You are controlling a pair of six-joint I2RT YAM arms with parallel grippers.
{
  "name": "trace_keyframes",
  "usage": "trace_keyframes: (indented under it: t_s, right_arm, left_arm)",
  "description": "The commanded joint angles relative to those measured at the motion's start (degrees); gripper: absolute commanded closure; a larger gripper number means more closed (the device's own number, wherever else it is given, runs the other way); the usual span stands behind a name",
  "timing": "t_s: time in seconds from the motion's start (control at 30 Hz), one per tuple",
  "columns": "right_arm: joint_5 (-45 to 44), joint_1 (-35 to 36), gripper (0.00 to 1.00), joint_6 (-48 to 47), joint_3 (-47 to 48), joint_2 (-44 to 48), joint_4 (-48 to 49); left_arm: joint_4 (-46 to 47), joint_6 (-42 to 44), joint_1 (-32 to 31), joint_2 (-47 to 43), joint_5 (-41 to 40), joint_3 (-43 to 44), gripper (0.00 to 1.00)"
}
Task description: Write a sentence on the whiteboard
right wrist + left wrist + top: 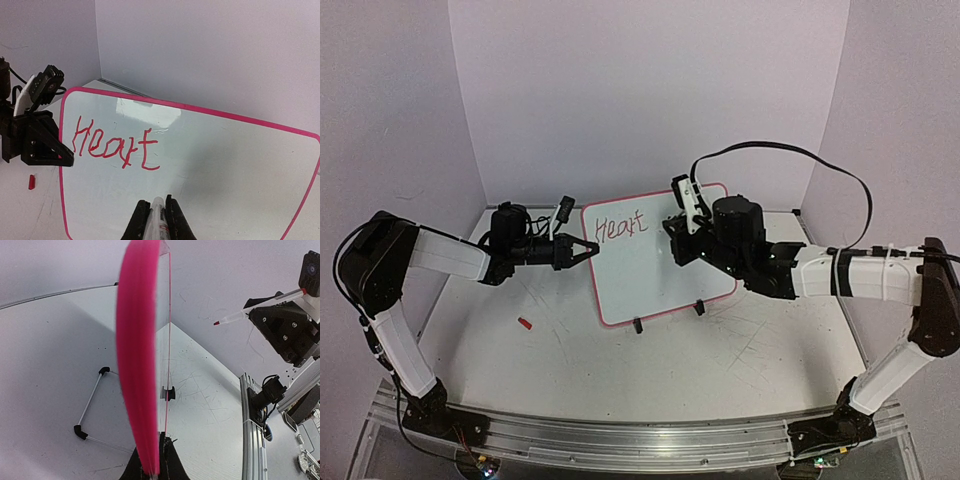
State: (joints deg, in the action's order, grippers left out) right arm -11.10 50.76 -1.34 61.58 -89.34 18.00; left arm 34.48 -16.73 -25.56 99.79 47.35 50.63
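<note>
The whiteboard stands tilted on two black clip feet, pink-rimmed, with "Heart" written in red at its upper left. My left gripper is shut on the board's left edge. In the left wrist view the board runs edge-on from my left gripper. My right gripper faces the board and is shut on a white marker. The marker has a red tip that hangs off the board face. In the right wrist view my right gripper points below and right of "Heart".
A small red cap lies on the table left of the board. A thin wire stand with black ends sits behind the board. White walls close the back and sides. A metal rail runs along the near edge.
</note>
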Motion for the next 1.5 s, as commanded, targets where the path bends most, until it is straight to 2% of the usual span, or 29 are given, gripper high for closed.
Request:
trace_keyframes:
  t_s: [0.0,0.23,0.6,0.83,1.0,1.2,1.33,1.47]
  right_arm:
    - [5.04,-0.08,1.00,-0.56,-0.60,1.71,3.34]
    - [2.44,3.12,1.00,-5.64,2.24,-2.46,3.84]
    - [7.75,6.18,1.00,-6.72,7.85,-9.72,3.71]
    - [7.22,6.68,1.00,-7.11,9.46,-13.17,3.97]
    - [1.81,6.58,1.00,-5.97,5.58,-11.13,10.54]
    - [-1.53,5.23,1.00,-6.19,4.93,-9.30,10.70]
    - [1.07,0.15,1.00,-4.23,3.30,-5.91,10.68]
    - [1.89,-2.03,1.00,-6.03,2.60,-3.95,10.12]
  left_arm:
    - [-1.42,4.75,0.24,0.84,-8.83,1.69,1.00]
    - [-1.58,5.24,0.22,-1.12,-9.93,0.68,1.00]
    - [-1.74,5.91,0.20,-1.40,-9.92,0.08,1.00]
    - [-1.89,6.19,0.25,-0.90,-9.91,0.37,1.00]
    - [-2.19,6.20,0.21,-0.60,-9.83,0.78,1.00]
    - [-2.50,6.57,0.25,-0.99,-9.95,0.70,1.00]
    - [-2.85,7.24,0.25,-1.09,-10.24,0.52,1.00]
    - [-3.30,8.11,0.21,-1.14,-10.43,0.56,1.00]
